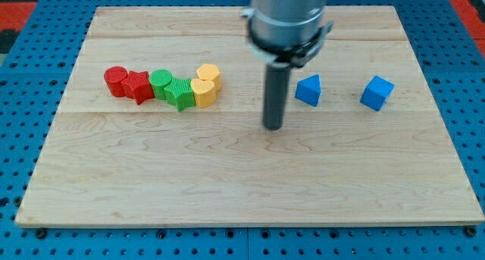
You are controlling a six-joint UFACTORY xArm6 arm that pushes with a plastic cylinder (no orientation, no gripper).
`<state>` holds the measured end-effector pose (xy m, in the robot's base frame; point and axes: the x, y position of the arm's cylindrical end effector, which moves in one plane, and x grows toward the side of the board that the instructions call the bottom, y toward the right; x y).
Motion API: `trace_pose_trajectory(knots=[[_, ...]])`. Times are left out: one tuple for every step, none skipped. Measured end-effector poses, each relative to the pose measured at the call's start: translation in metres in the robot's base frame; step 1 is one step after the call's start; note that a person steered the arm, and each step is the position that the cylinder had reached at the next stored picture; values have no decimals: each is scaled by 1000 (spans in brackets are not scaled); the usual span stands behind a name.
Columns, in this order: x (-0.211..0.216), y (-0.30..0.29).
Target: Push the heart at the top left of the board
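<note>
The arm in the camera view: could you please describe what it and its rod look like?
A fat silver-grey cylinder enters from the view's top, ringed at its base by a black collar with small side lugs. Below hangs a plain, straight dark-grey rod, ending in my tip. No cables or markings show.

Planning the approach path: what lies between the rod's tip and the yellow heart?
Nothing: in the camera view, only bare board separates my tip from the yellow heart, which lies toward the view's left.

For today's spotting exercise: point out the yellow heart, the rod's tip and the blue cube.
yellow heart (202, 93), camera view, on its top face.
my tip (273, 126), camera view, at the rod's very end, to the heart's right, apart from it.
blue cube (377, 92), camera view, on its front face.
</note>
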<state>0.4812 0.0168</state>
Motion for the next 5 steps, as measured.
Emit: trace_pose_trajectory(knots=[[-29, -48], [-71, -58], [-98, -69], [-118, -75], [-124, -69]])
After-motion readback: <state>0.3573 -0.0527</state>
